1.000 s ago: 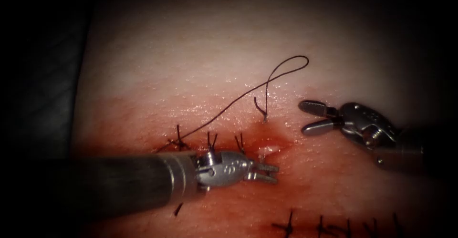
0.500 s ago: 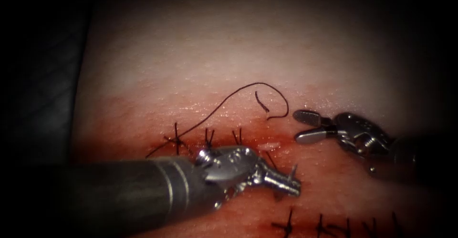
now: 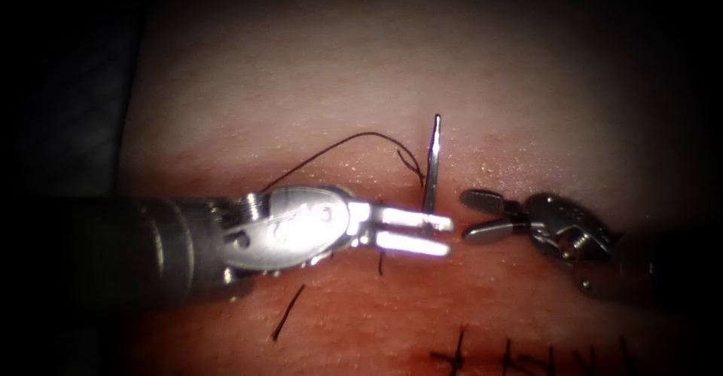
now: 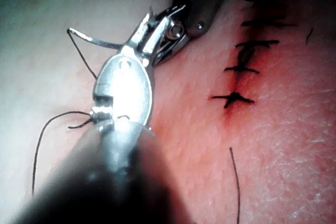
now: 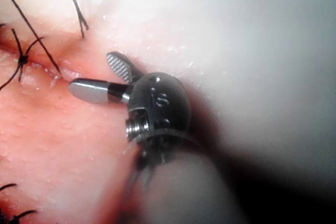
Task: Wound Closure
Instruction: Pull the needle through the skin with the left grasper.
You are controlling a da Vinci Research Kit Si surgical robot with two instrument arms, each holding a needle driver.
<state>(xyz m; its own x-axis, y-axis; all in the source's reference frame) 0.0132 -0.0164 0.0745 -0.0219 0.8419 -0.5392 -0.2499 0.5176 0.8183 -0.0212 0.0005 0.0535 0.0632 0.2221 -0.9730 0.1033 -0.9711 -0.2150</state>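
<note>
A: What does the left arm's silver claw hold?
B: It is clamped on the thin curved steel needle near one end; the needle stands clear above the pale pink tissue, out of it.
A: The dark thread?
B: Draped on the tissue above the stitched cut.
A: And the right arm's claw?
B: Apart, empty, just right of the needle.

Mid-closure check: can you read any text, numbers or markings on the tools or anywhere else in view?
None can be read.
left tool: faint engraved marks on its wrist housing, too blurred to read.
right tool: a small stamped mark on its rounded housing, too blurred to read.
needle, thread, tissue: no text or signs on them.
</note>
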